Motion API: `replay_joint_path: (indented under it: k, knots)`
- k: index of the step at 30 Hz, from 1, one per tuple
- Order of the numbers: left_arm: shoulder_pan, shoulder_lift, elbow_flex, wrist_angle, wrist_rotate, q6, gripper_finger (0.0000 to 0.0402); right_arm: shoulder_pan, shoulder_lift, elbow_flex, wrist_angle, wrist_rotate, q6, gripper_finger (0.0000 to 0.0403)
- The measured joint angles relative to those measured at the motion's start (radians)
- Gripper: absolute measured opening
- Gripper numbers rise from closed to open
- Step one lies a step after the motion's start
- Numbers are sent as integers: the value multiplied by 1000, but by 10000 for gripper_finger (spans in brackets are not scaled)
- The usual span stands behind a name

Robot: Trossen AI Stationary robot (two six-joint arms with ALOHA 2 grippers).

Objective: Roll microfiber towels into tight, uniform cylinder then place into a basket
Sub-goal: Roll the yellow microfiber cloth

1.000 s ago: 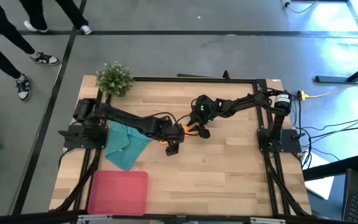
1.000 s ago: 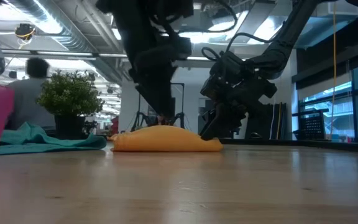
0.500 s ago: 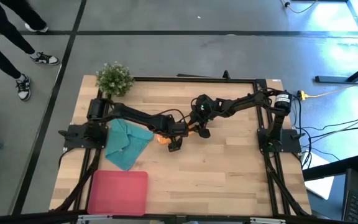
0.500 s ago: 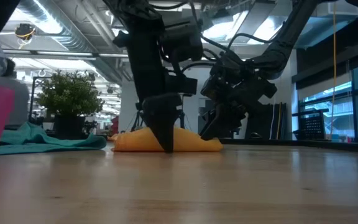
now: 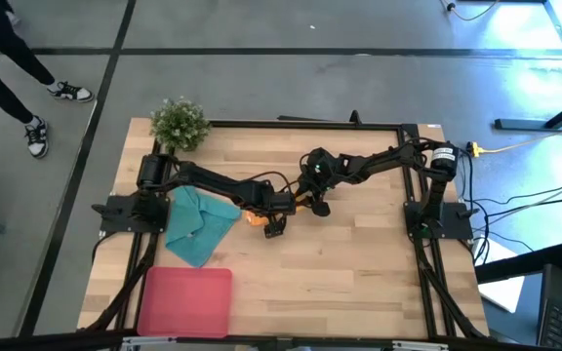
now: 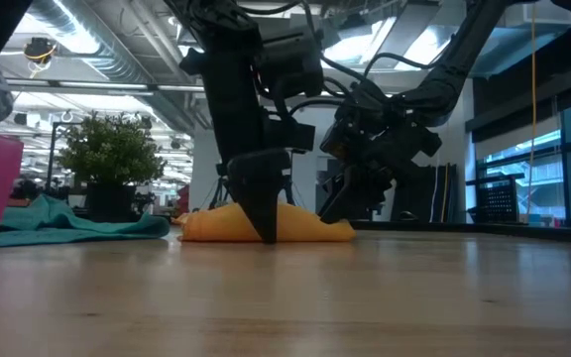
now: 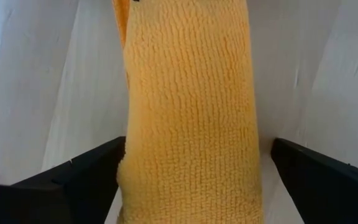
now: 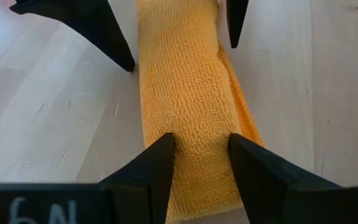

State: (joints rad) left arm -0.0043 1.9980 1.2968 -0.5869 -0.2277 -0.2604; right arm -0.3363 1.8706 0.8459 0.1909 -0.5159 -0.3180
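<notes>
Right tool [image 8: 199, 165] pinched tight on one end of the rolled orange towel [image 8: 185, 93], middle of the tabletop [image 5: 359, 263]. Left tool [image 7: 191, 180] spread wide around the other end. Teal towel [image 5: 195, 224] crumpled at left; pink basket [image 5: 185, 300] lower left.

Left end effector [image 5: 273, 227] spread wide; right end effector [image 5: 312, 207] pinched narrow.
</notes>
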Motion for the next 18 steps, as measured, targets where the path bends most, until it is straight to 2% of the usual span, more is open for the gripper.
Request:
replay_joint_path:
  k: [4, 8, 13, 18]
  knots:
    - [-1, 5, 0, 1, -9, -7, 377, 0, 0, 0, 0, 0, 1, 157]
    - [-2, 18, 0, -6, -6, 0, 330, 0, 0, 0, 0, 0, 2, 157]
    - [-2, 19, 0, -3, 16, 1, 244, 0, 0, 0, 0, 0, 2, 157]
    - [-7, 20, 0, -1, 28, 1, 142, 0, 0, 0, 0, -1, -1, 157]
